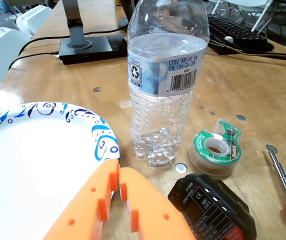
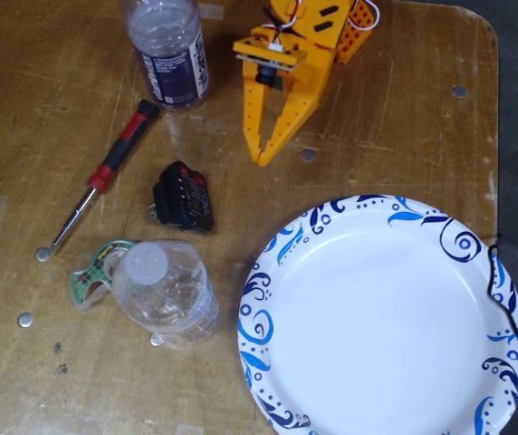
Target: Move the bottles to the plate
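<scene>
A clear water bottle (image 1: 163, 85) with a pale blue label stands upright just ahead of my orange gripper (image 1: 118, 169). In the fixed view the same bottle (image 2: 164, 290) shows a whitish cap and stands left of the plate. The purple-labelled bottle (image 2: 168, 54) stands at the top edge, left of my gripper (image 2: 261, 159). The white plate with blue swirls (image 2: 386, 317) lies empty at the lower right; in the wrist view the plate (image 1: 33, 165) fills the lower left. My gripper is shut with nothing in it, its tips by the plate's rim.
A green tape dispenser (image 2: 96, 272) stands just beside the clear bottle. A black adapter (image 2: 184, 197) and a red-handled screwdriver (image 2: 105, 172) lie between the two bottles. In the wrist view a keyboard (image 1: 238, 32) and a monitor base (image 1: 90, 47) sit behind the bottle.
</scene>
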Controlling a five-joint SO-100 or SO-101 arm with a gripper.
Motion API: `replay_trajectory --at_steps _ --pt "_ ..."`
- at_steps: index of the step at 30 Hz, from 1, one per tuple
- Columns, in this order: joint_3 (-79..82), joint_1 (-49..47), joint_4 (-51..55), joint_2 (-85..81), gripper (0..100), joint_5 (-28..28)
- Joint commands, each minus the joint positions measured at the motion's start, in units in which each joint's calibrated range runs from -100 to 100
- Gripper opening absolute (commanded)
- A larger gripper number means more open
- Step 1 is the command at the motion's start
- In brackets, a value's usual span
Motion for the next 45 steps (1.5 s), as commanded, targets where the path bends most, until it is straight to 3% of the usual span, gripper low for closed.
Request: replay_trajectory --at_steps 1,10,32,37,45 --pt "0.27 -0.45 -0.04 -0.46 1 0.21" --pt "-2.88 -0.56 -1.86 -0.55 1 0.27" --pt "-4.42 0.41 -20.58 -0.55 1 0.27" --pt "-9.19 0.41 -17.79 0.04 3 0.32" --pt "-22.43 -0.45 -1.43 1.81 20 0.27"
